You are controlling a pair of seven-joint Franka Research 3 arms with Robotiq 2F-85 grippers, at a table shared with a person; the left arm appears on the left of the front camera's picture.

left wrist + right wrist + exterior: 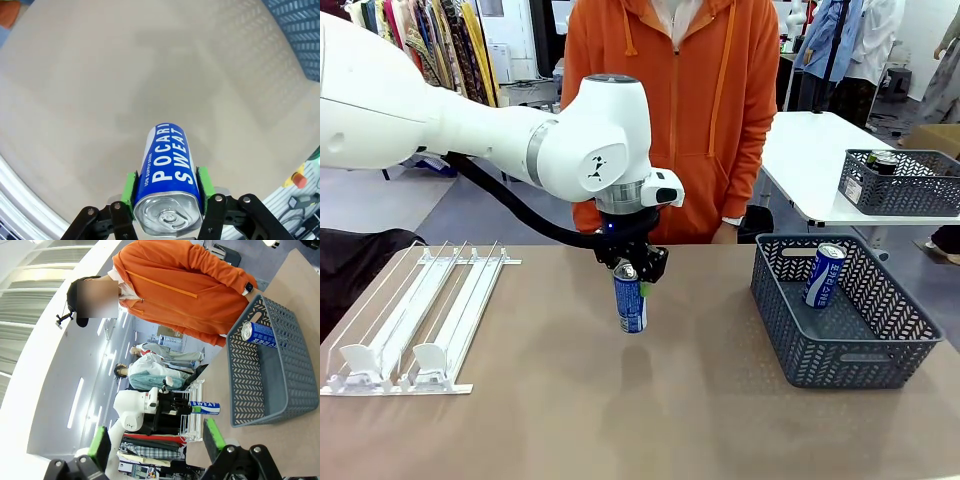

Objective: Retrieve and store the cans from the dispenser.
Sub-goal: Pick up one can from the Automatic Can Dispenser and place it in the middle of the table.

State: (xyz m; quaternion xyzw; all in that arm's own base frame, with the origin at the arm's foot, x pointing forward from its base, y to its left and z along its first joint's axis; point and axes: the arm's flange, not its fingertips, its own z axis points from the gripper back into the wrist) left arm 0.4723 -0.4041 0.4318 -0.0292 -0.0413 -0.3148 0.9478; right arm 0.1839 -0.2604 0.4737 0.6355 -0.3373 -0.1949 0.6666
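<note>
At the left of the brown worktop point(570, 420) lies the dispenser point(415, 320), its white pusher blocks at the near end of the lanes. Mid-worktop, the left end effector point(632, 272) grips a blue can point(631, 297) by its upper part, green pads point(130, 189) pressed on both sides, holding it upright above the surface. Farther right stands a dark grey basket point(850, 360) with a second blue can point(823, 275) leaning inside. The right end effector point(157, 440) has its fingers spread wide apart, holding nothing. A person in an orange hoodie point(680, 110) stands at the far side.
</note>
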